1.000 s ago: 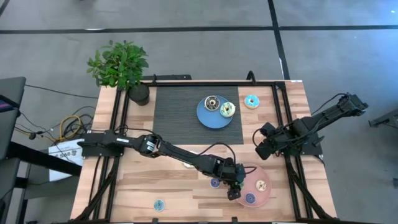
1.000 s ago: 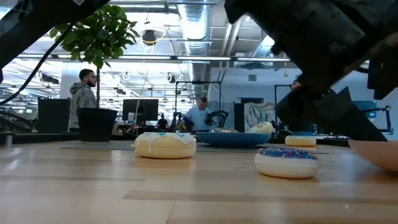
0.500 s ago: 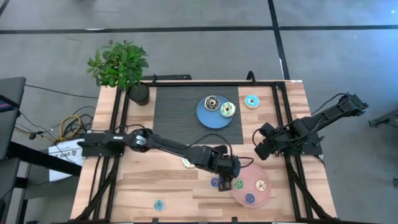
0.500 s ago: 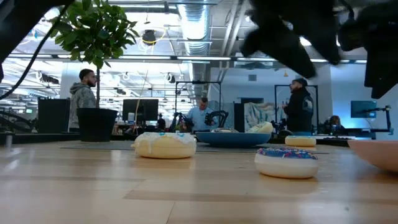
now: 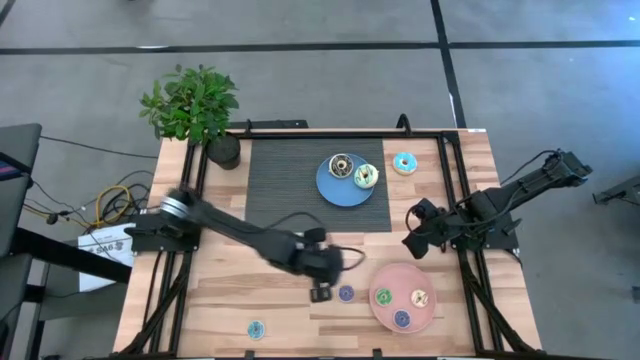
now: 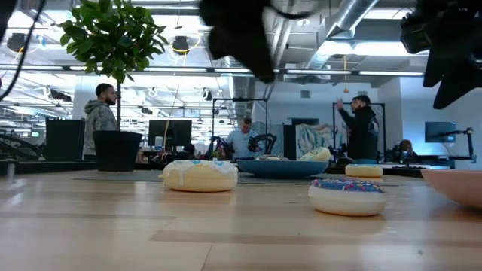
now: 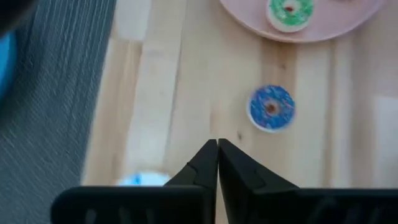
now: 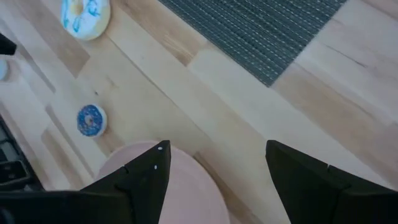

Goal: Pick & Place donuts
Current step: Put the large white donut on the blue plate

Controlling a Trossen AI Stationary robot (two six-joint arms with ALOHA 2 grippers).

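wooden slats carry most of the scene, and the risk sits with the left gripper [image 5: 320, 293], whose fingers are pressed together on nothing above the boards just at 9 o'clock of the blue sprinkled donut [image 5: 346, 293]; if it drops with the jaws closed it would only shove that ring along the smooth wood, perhaps against the pink plate [image 5: 390, 315] lying just at its 3 o'clock. the white-iced donut [image 8: 85, 17] lies near the arm, which covers it from above, so a low sweep could knock it. the right gripper [image 5: 415, 240] waits with jaws spread and empty at 12 o'clock of the pink plate, close enough that both arms could crowd the same spot. three donuts already rest on the pink plate, two on the blue plate [image 5: 328, 182] at the mat's [image 5: 280, 170] 3 o'clock side, one turquoise donut [image 5: 404, 162] beside it on bare wood, and a small one [image 5: 256, 328] toward 6 o'clock. a potted plant [image 5: 192, 105] stands at the 10 o'clock corner. beyond the table, people [image 6: 98, 124] stand among desks and monitors in an open workshop
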